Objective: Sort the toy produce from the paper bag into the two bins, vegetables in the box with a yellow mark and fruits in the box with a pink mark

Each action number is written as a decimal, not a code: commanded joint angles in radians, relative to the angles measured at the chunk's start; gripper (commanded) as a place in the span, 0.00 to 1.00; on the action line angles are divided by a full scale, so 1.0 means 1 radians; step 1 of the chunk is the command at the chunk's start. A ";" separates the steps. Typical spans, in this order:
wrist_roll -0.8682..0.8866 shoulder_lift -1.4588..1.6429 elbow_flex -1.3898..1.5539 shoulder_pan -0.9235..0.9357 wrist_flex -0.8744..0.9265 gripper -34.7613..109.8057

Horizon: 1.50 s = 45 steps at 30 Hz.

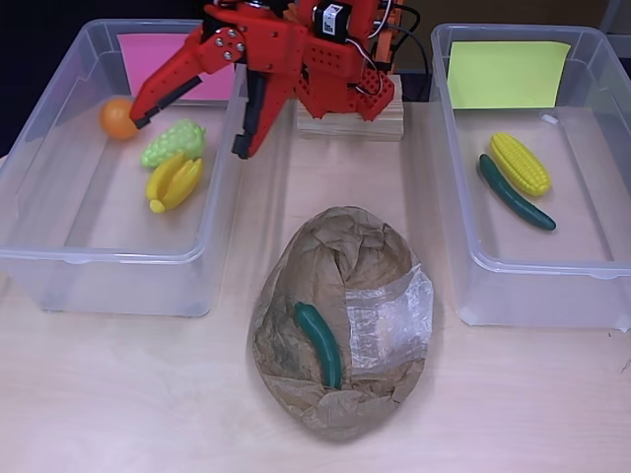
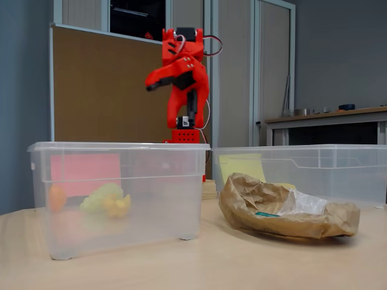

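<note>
The red arm's tool (image 1: 187,123) hangs above the pink-marked bin (image 1: 59,258), jaws spread, carrying nothing. Below it lie an orange (image 1: 117,118), green grapes (image 1: 174,143) and bananas (image 1: 175,181). At six o'clock on the tabletop (image 1: 118,394) the paper bag (image 1: 340,266) cradles a green cucumber (image 1: 319,342): probably light, stiff, slick plastic. Best pinched across its middle, clear of the crinkly paper. The yellow-marked bin (image 1: 532,281) at three o'clock awaits it.

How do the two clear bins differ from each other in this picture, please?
The left bin carries a pink mark; the right bin carries a yellow mark. The left bin holds an orange, green grapes and bananas; the right bin holds corn and a cucumber. Both are clear, lidless plastic.
</note>
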 commanded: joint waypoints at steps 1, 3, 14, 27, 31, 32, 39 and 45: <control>0.038 0.012 0.031 -0.163 -0.075 0.57; 0.054 -0.034 0.037 -0.241 -0.115 0.57; 0.164 -0.457 -0.064 -0.399 -0.250 0.54; 0.250 -0.960 -0.446 -0.420 -0.259 0.49; 0.293 -1.075 -0.541 -0.413 -0.210 0.49; 0.308 -1.103 -0.560 -0.410 -0.201 0.49; 0.390 -1.227 -0.643 -0.397 -0.149 0.44; 0.394 -1.259 -0.698 -0.390 -0.104 0.39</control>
